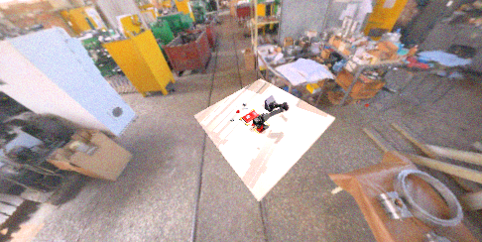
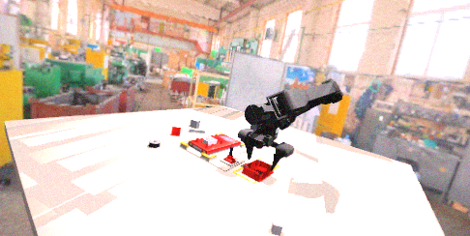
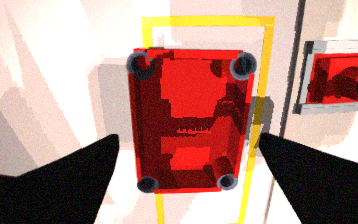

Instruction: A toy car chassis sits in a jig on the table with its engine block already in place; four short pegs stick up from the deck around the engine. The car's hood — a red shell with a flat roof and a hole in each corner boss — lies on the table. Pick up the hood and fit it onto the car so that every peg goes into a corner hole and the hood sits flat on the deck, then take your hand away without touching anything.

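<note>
The red hood (image 2: 257, 170) (image 3: 192, 85) lies with its hollow side up, its four ringed corner holes facing the wrist camera. It is at the yellow outline (image 3: 207, 21) marked on the table and covers part of the outline's left line in the wrist view. My gripper (image 2: 261, 163) (image 3: 191, 140) is open, with one finger on each side of the hood and a visible gap at both sides. The red chassis (image 2: 227, 141) (image 1: 250, 116) sits in its jig, with the light grey engine block (image 2: 209, 140) on it. The pegs are too small to make out.
A red stand with a black upright post (image 2: 231, 156) is between the chassis and the hood; its grey-edged base (image 3: 305, 95) shows at the right of the wrist view. A red block (image 2: 176, 131), a dark round part (image 2: 154, 143) and grey blocks (image 2: 194, 123) (image 2: 277, 228) lie farther off.
</note>
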Robot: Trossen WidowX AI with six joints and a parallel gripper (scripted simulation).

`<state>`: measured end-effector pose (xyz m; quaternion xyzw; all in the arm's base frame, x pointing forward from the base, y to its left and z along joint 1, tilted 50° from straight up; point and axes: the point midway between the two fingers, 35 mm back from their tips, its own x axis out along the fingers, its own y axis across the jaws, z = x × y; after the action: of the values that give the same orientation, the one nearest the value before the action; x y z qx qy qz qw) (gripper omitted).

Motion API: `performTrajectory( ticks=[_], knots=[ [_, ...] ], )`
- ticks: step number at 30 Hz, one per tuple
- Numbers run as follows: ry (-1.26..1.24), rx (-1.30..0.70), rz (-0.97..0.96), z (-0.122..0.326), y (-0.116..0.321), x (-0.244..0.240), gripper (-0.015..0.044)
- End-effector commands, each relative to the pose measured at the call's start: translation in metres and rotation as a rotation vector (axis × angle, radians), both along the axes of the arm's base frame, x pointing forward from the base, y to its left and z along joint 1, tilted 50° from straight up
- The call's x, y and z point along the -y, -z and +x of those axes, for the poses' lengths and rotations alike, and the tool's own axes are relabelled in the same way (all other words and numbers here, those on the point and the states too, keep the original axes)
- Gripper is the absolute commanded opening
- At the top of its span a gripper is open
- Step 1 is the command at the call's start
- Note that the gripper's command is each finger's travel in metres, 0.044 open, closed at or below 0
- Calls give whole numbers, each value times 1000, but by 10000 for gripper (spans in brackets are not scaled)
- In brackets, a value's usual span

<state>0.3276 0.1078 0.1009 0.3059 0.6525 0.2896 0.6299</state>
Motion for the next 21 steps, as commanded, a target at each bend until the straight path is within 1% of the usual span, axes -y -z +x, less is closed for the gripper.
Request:
performTrajectory(
  ticks=[1,4,6,9,21],
  knots=[
    [5,11,-7,5,-15,20,440],
    [5,9,-8,4,-40,49,440],
    [5,9,-6,3,-47,56,440],
    [21,17,-6,5,-42,52,440],
    [23,20,-11,5,-41,52,440]
  ],
)
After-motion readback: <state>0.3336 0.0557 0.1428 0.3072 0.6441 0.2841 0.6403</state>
